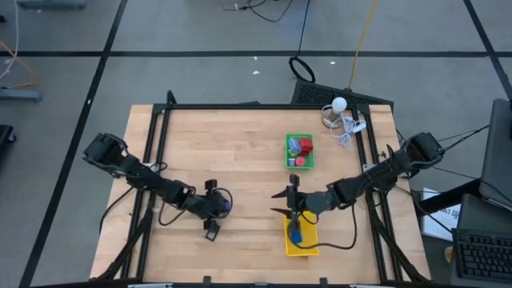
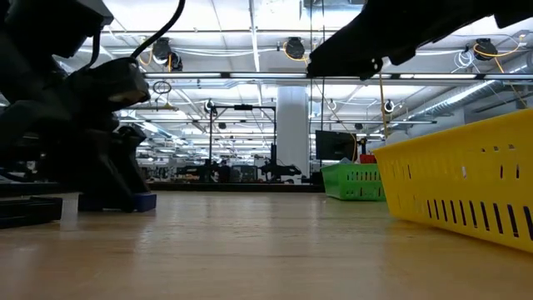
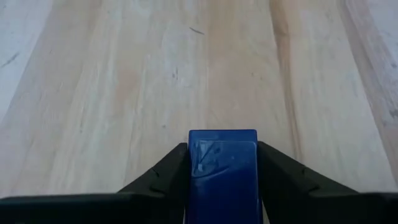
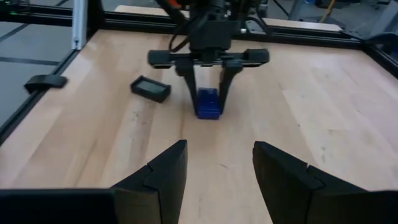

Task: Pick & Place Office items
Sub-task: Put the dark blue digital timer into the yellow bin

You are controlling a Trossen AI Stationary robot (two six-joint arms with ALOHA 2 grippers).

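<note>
A dark blue rectangular block [image 3: 222, 171] stands on the wooden table between the fingers of my left gripper [image 1: 222, 205], left of the table's middle; the right wrist view shows the block [image 4: 208, 104] on the tabletop. A dark flat rectangle [image 1: 211, 232] lies flat on the table just nearer the near edge. My right gripper [image 4: 217, 165] is open and empty, hovering by the far end of the yellow tray [image 1: 302, 240], which holds a blue piece [image 1: 296, 235]. The green tray [image 1: 300, 152] holds red and light blue pieces. My left gripper pinches the blue block by its two opposite side faces [image 3: 194, 165], one finger [image 3: 171, 171] on each. The fingers come down from above, as the right wrist view shows [image 4: 191, 84]. The block's underside [image 2: 143, 202] rests on the table, upright.
A white round thing with a coiled white cable [image 1: 342, 116] lies at the table's far right corner. A black frame [image 1: 240, 106] borders the tabletop. Bare wood [image 1: 232, 152] stretches between the left gripper and the green tray.
</note>
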